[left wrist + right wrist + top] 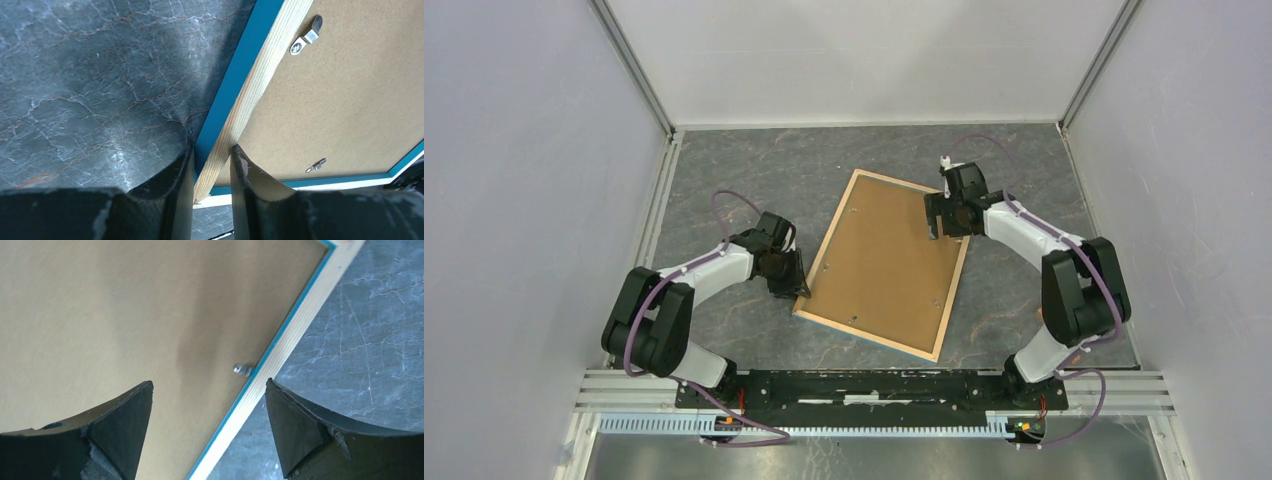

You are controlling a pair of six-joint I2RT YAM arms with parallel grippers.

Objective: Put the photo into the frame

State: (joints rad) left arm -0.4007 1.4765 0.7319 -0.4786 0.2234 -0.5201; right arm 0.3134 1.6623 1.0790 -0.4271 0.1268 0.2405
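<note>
Worktop point(754, 170): dark grey, marbled, walled in by pale panels.
Frame point(869, 337): lies back-up in the middle of the worktop, turned at an angle, between the two arms.
Frame rim point(260, 85): light wood on the back, with a bright blue face showing along its outer side.
Backing board point(884, 260): plain brown, sits inside the rim and fills it.
Turn clips point(306, 37): small metal tabs at the inner edge of the rim, lying on the board – one also shows in the right wrist view point(243, 370).
Left hand point(212, 155): narrow, pinched on the frame rim close to the near-left corner, one finger outside the rim and one on the board side.
Right hand point(209, 390): spread wide, holding nothing – it hangs over the frame's far-right edge, one finger above the board, the other above the bare worktop.
</note>
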